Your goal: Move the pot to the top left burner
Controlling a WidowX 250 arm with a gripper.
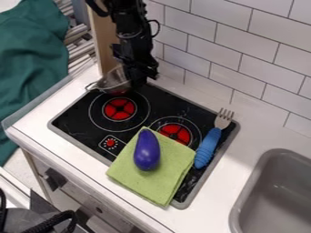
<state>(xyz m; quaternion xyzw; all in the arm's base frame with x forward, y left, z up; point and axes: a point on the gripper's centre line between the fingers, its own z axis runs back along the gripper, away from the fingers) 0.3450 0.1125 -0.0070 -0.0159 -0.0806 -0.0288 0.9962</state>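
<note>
- Black knob (54, 179) on the cabinet front, below the near left side of the black cooktop (76, 124).
- Gray sink (267, 193), to the right of the cooktop, apart from it.
- Green towel (137, 182), flat over the near right part of the cooktop.
- Purple eggplant (147, 151), on the towel, over the cooktop's near part.
- Fork (208, 148), blue handle nearest, lying along the cooktop's right side, with its metal tines out over the far right edge.
- Small red dial marking (110, 143), at the cooktop's near left edge.
- 2 red burners showing: 1 on the right of the cooktop (175, 133), partly under the towel, and 1 on the left (119, 109), bare.
- Metal pot (113, 82), tilted, at the cooktop's far left corner; whether its base touches is unclear.
- Black gripper (138, 75), over that same corner of the cooktop, right beside the pot; I cannot tell whether it is open or closed.
- White tile wall (206, 45), behind the cooktop.
</note>
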